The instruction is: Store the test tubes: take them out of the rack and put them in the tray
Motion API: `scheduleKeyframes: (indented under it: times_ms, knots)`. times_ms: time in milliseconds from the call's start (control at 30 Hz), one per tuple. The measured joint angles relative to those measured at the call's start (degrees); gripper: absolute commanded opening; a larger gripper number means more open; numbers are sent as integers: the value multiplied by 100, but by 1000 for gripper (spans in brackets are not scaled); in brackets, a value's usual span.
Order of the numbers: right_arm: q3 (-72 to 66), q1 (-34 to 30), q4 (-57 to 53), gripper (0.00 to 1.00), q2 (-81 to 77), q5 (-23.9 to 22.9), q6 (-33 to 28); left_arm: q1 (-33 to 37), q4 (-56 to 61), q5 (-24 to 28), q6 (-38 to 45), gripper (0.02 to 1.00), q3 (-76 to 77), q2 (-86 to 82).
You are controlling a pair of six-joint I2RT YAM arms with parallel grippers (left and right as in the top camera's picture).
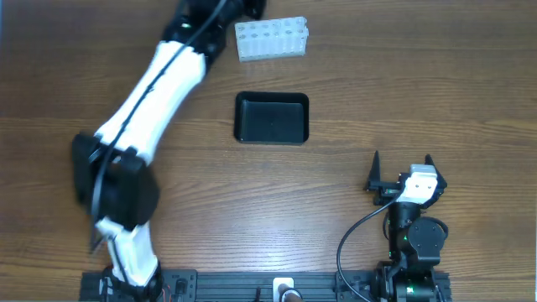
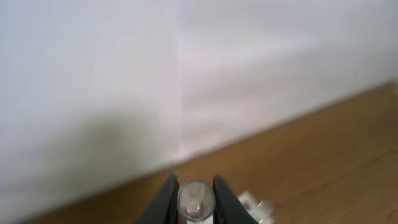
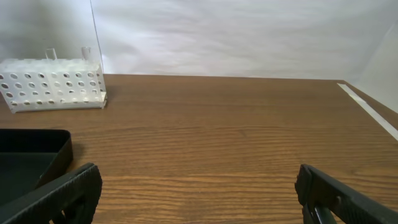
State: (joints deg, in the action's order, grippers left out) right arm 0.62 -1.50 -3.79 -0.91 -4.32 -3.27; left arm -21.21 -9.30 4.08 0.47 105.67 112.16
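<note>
The white test tube rack (image 1: 271, 39) stands at the far edge of the table; in the right wrist view the rack (image 3: 53, 84) has two clear tubes (image 3: 86, 53) sticking up from it. The black tray (image 1: 272, 117) lies nearer, with nothing visible inside. My left arm stretches to the far edge just left of the rack. Its gripper (image 2: 196, 196) is shut on a clear test tube (image 2: 196, 200), held with its round mouth toward the camera, and a corner of the rack (image 2: 258, 208) shows just beyond. My right gripper (image 1: 401, 164) rests open over bare table at the near right.
A white wall backs the table's far edge. A tape strip (image 3: 370, 111) marks the table's right side. Bare wood lies between the tray and my right gripper.
</note>
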Motion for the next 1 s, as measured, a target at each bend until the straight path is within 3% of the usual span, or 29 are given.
scheduleKeyframes:
  times_ms: [233,500,767,1000]
  knots:
    - [0,0,0,991,2,-2,-4,-133,-1939,-203,-282,77,170,-1274]
    - [0,0,0,989,0,0,-2,-846,-4411,-1353,-2022,58,179,-861]
    - [0,0,0,991,0,2,-2,-1174,-4717,-1937,-3335,64,170,146]
    - [0,0,0,991,0,2,0,-1172,-4686,-2022,-3700,66,168,688]
